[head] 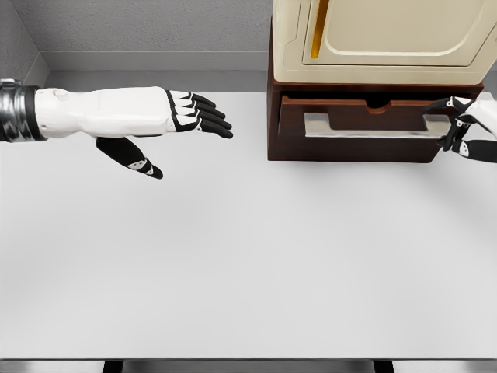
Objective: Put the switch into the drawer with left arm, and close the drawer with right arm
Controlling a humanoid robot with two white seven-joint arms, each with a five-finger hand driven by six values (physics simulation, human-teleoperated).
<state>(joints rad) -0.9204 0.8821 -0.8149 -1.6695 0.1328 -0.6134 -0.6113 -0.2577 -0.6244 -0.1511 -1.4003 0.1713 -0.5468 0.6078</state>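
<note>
- Left hand [159, 124], fingers spread and holding nothing, hovers well left of the drawer [365, 128].
- Right hand [466, 128] touches the drawer's right end; its grip is hard to judge.
- The switch cannot be made out.

light: bright, even, diffuse | shadows: soft, faint beneath cabinet [349, 148] on table [233, 272] | focus: sharp | glare: none

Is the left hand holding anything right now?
No, the left hand hangs over the white table with fingers stretched out, empty.
</note>
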